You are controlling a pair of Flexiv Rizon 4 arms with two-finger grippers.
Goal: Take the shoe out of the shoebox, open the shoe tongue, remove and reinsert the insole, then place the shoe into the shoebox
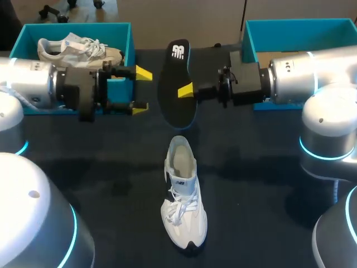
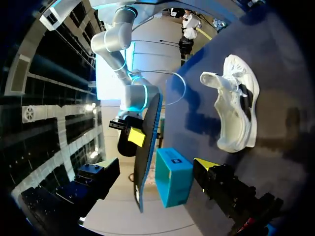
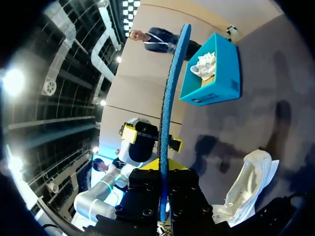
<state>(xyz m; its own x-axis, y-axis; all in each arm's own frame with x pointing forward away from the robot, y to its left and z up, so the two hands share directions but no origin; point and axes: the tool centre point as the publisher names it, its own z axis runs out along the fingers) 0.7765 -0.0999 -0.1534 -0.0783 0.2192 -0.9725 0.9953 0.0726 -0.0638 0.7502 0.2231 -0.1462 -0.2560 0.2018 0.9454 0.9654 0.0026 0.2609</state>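
Insole: black foam insole with a blue edge, clamped on edge in the right gripper, above the table, I'd guess for sliding back in.
Left gripper: fingers spread wide, nothing in them, just beside the insole, probably on standby.
Shoe: white lace-up sneaker on the dark table, mouth facing the insole.
Count: one insole; two sneakers, with the second white sneaker in the left teal shoebox; two boxes with the right teal shoebox.

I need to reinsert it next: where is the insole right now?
In the head view, the insole is clamped in the right gripper near the middle, just beyond the white shoe.

Upright white shoe, black insole aloft
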